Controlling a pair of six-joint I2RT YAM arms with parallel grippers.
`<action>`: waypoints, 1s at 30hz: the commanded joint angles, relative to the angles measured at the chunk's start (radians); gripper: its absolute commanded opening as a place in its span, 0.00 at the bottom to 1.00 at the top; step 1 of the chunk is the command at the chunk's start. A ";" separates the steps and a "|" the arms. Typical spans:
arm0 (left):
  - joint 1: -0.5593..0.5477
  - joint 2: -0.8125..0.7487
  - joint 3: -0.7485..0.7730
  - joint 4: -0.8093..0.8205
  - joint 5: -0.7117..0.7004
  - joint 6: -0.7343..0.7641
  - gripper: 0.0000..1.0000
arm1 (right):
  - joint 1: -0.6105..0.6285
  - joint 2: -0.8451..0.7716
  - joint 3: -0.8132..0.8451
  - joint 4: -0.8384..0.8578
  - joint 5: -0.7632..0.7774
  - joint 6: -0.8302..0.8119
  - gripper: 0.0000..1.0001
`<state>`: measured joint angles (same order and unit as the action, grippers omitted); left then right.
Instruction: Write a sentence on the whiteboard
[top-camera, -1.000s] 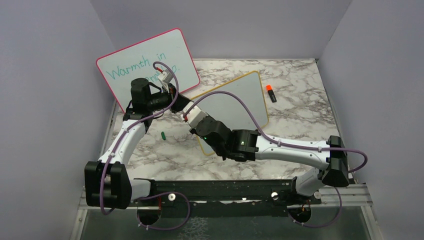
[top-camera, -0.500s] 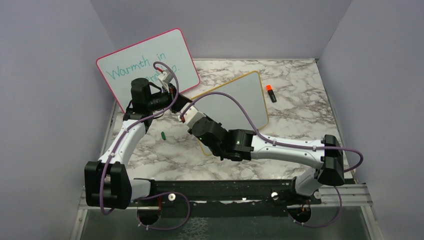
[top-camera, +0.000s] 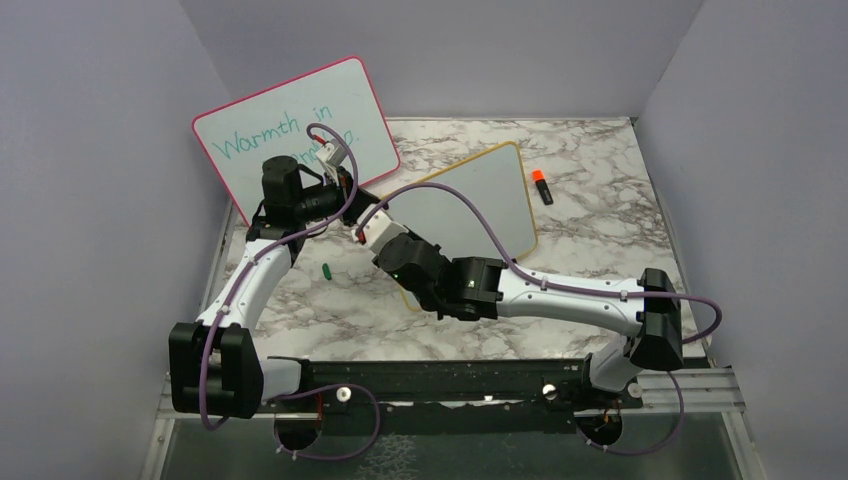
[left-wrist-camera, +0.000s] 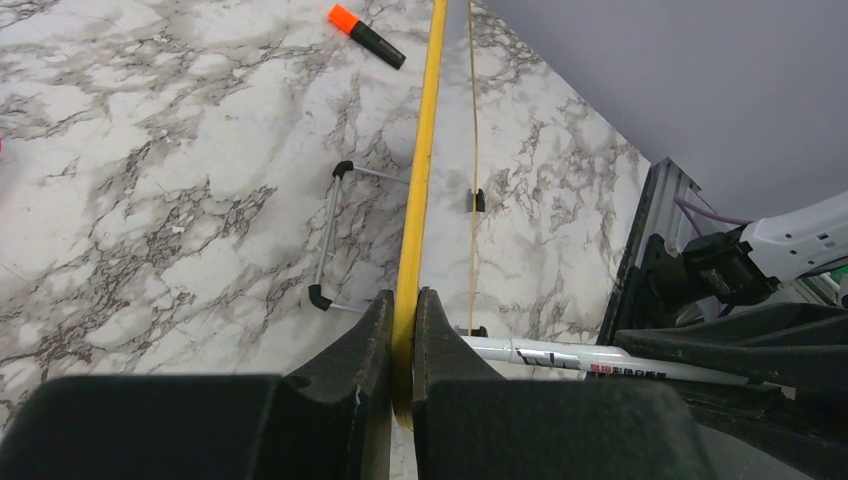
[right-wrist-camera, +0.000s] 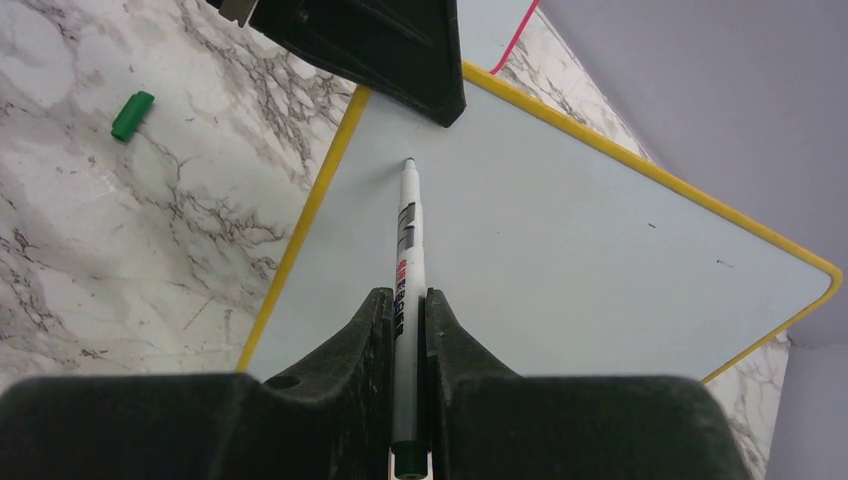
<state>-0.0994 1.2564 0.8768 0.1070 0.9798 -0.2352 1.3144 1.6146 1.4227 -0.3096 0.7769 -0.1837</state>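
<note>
Pinching the whiteboard (top-camera: 505, 185) by its yellow frame in the left gripper (left-wrist-camera: 403, 300), propped up mid-table; clamping the marker (right-wrist-camera: 408, 225) in the right gripper (right-wrist-camera: 408, 300), tip toward twelve o'clock, at the blank face; showing no stroke of the sentence; leaving all the writing ahead.

Two boards: the whiteboard (top-camera: 480, 195) and a pink-framed board (top-camera: 350, 100). Two markers: a white marker (right-wrist-camera: 408, 250), an orange-capped marker (top-camera: 541, 186). One green cap (top-camera: 327, 269).

Top cam overhead; both wrist cams close on whiteboard (right-wrist-camera: 560, 250).
</note>
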 joint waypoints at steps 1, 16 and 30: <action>-0.014 -0.002 0.009 -0.058 -0.033 0.056 0.00 | 0.003 0.031 0.044 -0.054 0.029 0.015 0.00; -0.015 -0.002 0.007 -0.059 -0.037 0.059 0.00 | 0.005 0.043 0.059 -0.138 -0.028 0.058 0.00; -0.014 0.003 0.009 -0.062 -0.041 0.060 0.00 | 0.006 0.042 0.055 -0.227 -0.080 0.117 0.00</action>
<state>-0.0998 1.2564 0.8768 0.1036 0.9756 -0.2245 1.3155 1.6363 1.4551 -0.4881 0.7338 -0.0982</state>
